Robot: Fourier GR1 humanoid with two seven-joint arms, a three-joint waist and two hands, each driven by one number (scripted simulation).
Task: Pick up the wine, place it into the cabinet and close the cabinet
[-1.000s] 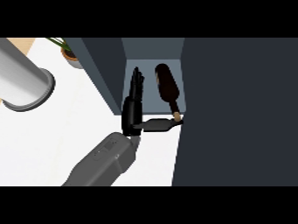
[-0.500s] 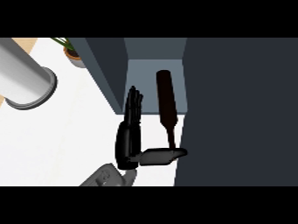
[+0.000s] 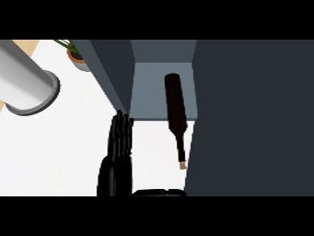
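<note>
slender dark wine bottle [image 3: 176, 110], matte black robot hand [image 3: 120, 147]

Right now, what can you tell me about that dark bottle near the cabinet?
The wine bottle is dark, almost black with a reddish-brown tint, and has a long body narrowing to a thin neck with a pale tip. It looks like glass. Seen from above, its body is inside the open cabinet, against the grey interior, and its neck points out toward the white counter. No hand touches it.

Hand [image 3: 119, 156] wrist beyond lower edge
</note>
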